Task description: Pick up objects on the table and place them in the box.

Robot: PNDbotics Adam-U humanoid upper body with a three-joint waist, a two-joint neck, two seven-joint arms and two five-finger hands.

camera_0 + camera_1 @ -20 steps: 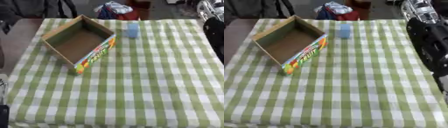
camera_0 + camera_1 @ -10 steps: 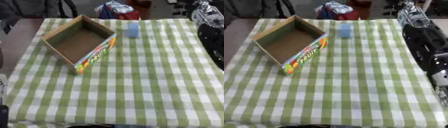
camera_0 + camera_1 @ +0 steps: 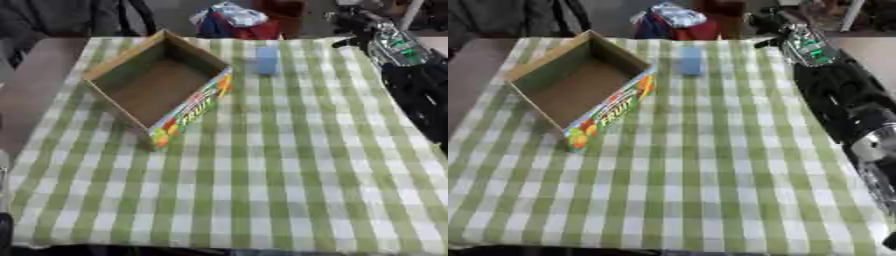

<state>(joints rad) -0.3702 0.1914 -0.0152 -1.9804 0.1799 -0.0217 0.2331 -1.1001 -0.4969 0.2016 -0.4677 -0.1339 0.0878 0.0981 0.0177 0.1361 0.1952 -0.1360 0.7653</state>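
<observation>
Right hand (image 3: 773, 21) reaching in along the right edge on a black arm, near the far right corner of the table (image 3: 289, 165); too blurred to tell whether fingers are straight or curled. Touching nothing. Well apart from the small light-blue block (image 3: 690, 61), standing upright on the green checked cloth toward the far side. Just left of the block, an open cardboard box (image 3: 156, 89) with a colourful fruit print on its near wall, set at an angle, bare inside. Beyond the far edge, a heap of cloth (image 3: 229, 20).
</observation>
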